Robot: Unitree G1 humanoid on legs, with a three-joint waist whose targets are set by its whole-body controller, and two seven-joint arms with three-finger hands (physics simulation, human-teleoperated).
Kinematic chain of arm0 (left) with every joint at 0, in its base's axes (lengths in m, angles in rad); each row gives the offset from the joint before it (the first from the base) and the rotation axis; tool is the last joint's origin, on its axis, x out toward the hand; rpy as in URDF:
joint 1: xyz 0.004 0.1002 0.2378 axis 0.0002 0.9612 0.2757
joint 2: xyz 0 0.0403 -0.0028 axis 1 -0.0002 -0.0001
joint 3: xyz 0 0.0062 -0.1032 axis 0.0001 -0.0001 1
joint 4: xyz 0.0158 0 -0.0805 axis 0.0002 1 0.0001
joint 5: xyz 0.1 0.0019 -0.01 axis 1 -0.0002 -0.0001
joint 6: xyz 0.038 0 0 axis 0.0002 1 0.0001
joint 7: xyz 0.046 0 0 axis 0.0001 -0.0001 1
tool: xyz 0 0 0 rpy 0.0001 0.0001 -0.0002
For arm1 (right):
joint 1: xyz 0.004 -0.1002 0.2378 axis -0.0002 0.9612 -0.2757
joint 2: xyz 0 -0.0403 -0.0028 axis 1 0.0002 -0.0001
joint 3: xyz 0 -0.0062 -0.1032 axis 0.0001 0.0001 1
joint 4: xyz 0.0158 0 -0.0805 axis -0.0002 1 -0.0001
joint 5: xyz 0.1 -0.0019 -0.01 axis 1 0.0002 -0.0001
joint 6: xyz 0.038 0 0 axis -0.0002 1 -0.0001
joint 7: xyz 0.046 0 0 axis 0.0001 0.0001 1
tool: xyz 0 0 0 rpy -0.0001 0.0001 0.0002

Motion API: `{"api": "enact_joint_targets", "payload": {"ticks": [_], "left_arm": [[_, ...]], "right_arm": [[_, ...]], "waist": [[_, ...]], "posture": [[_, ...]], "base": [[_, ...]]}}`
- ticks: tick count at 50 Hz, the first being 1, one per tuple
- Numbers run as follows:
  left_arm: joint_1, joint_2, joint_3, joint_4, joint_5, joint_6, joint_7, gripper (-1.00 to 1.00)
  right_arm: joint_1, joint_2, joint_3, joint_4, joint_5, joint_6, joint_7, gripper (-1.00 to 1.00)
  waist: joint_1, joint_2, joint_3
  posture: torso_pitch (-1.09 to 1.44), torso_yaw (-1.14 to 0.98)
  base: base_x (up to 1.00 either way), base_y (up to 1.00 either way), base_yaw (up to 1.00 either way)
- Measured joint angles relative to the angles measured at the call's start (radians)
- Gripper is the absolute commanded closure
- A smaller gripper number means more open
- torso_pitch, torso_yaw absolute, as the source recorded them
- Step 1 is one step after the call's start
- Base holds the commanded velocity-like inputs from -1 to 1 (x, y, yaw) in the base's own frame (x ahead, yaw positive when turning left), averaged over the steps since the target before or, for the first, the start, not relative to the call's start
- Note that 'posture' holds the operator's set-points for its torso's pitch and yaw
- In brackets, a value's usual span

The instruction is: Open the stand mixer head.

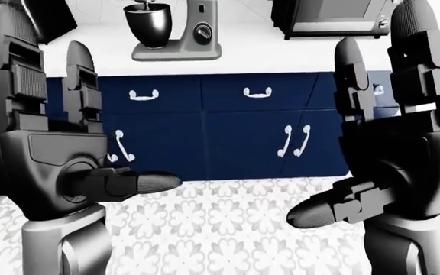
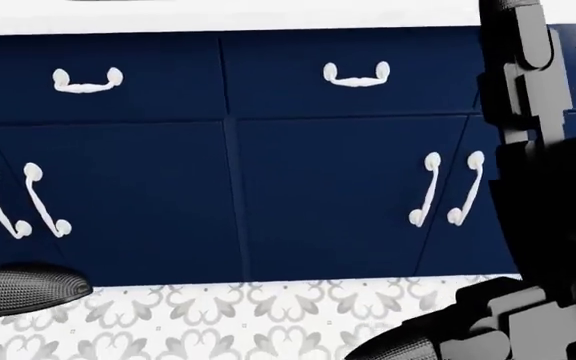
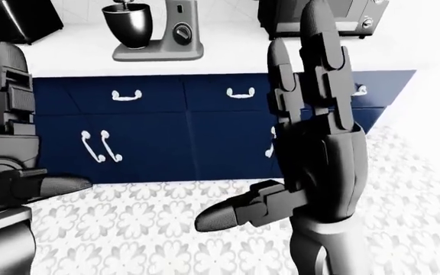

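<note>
You could not see the stand mixer (image 1: 180,31) whole: the left-eye view's top edge cut off its head, and only the bowl, column and base showed. The head view missed it altogether, taking in just the cabinet fronts (image 2: 268,150). The dark oven-like appliance (image 1: 335,17) far right on the counter was cropped at the top, and your right hand (image 1: 395,143) hid its right end. Your left hand (image 1: 48,132) covered the cabinet doors at left. The black appliance (image 3: 17,20) at far left ran off the frame, too cropped to name.
</note>
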Motion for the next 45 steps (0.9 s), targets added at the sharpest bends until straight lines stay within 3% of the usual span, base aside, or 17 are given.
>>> {"api": "enact_joint_targets", "payload": {"ticks": [3,7,10,14,17,20,22,25,29,31,32,34,37,39,40,44,45], "left_arm": [[0.009,-0.005,-0.009,0.004,0.005,0.008,0.0,-1.0],[0.008,-0.005,-0.014,0.012,0.005,0.008,-0.012,-1.0],[0.016,-0.014,-0.017,0.01,0.005,0.002,-0.016,-1.0],[0.005,-0.009,-0.019,-0.006,0.001,-0.008,-0.026,-1.0],[0.018,-0.017,-0.019,0.004,0.002,-0.007,-0.024,-1.0],[0.016,-0.01,-0.023,0.003,-0.003,-0.008,-0.03,-1.0],[0.021,-0.01,-0.008,0.018,-0.001,-0.009,-0.025,-1.0],[0.016,-0.01,-0.008,0.012,0.001,-0.01,-0.018,-1.0],[0.01,-0.009,-0.011,0.012,-0.003,-0.011,-0.02,-1.0],[-0.001,-0.006,-0.009,0.013,-0.003,-0.01,-0.016,-1.0],[0.001,-0.011,-0.016,0.005,-0.003,-0.012,-0.017,-1.0],[0.013,-0.014,-0.03,0.003,-0.007,-0.011,-0.023,-1.0],[0.014,-0.009,-0.012,0.026,-0.006,-0.003,-0.02,-1.0],[0.009,-0.009,-0.009,0.022,-0.003,-0.006,-0.016,-1.0],[0.017,-0.016,-0.015,0.01,-0.003,-0.01,-0.018,-1.0],[0.013,-0.012,-0.021,0.005,-0.008,-0.015,-0.026,-1.0],[0.018,-0.012,-0.014,0.012,-0.007,-0.015,-0.024,-1.0]], "right_arm": [[0.01,-0.005,-0.004,0.01,-0.009,-0.001,0.002,-1.0],[0.006,0.0,-0.011,0.018,-0.004,0.008,-0.008,-1.0],[0.017,-0.007,-0.006,0.016,-0.013,-0.016,-0.002,-1.0],[0.012,0.002,-0.006,0.008,-0.013,-0.024,-0.001,-1.0],[0.028,-0.005,0.0,0.019,-0.024,-0.039,0.012,-1.0],[0.033,0.009,-0.003,0.033,-0.029,-0.035,0.01,-1.0],[0.041,0.01,0.017,0.033,-0.027,-0.031,0.018,-1.0],[0.032,0.007,0.016,0.015,-0.026,-0.041,0.03,-1.0],[0.032,0.008,0.009,0.015,-0.016,-0.044,0.029,-1.0],[0.023,0.003,0.008,0.008,-0.014,-0.044,0.03,-1.0],[0.026,0.0,0.003,0.007,-0.015,-0.049,0.031,-1.0],[0.045,0.004,-0.004,0.014,-0.016,-0.047,0.03,-1.0],[0.042,0.008,0.013,0.026,-0.016,-0.033,0.031,-1.0],[0.035,0.004,0.012,0.012,-0.016,-0.039,0.035,-1.0],[0.04,0.001,0.006,0.006,-0.014,-0.044,0.037,-1.0],[0.045,0.005,0.007,0.003,-0.018,-0.048,0.035,-1.0],[0.049,0.007,0.018,0.001,-0.018,-0.051,0.041,-1.0]], "waist": [[-0.001,-0.049,0.025],[0.025,-0.044,-0.009],[0.01,-0.063,-0.015],[0.007,0.018,-0.024],[0.008,0.008,0.011],[0.008,0.053,-0.004],[0.008,0.054,-0.013],[0.015,0.0,0.002],[0.018,-0.017,-0.014],[0.015,-0.054,0.001],[0.005,-0.053,0.002],[0.0,-0.017,0.011],[0.008,-0.019,-0.006],[0.002,-0.044,0.003],[-0.002,-0.041,0.007],[0.006,0.019,-0.015],[0.014,0.005,-0.001]], "posture": [[0.0,0.0],[0.0,0.0],[0.0,0.0],[0.0,0.0],[0.0,0.0],[0.0,0.0],[0.0,0.0],[0.0,0.0],[0.0,0.0],[0.0,0.0],[0.0,0.0],[0.0,0.0],[0.0,0.0],[0.0,0.0],[0.0,0.0],[0.0,0.0],[0.0,0.0]], "base": [[0.0,0.33,0.0],[0.0,0.18,0.0],[0.0,0.48,0.0],[0.0,0.34,0.0],[0.0,0.71,0.0],[0.0,0.0,0.0],[0.0,0.68,0.0],[0.0,0.34,0.0],[0.0,0.44,0.0],[0.0,0.65,0.0],[0.0,0.0,0.0],[0.0,0.0,0.0],[0.0,0.65,0.0],[0.0,0.75,0.0],[0.0,0.0,0.0],[0.0,0.45,0.0],[0.0,0.96,0.0]]}}
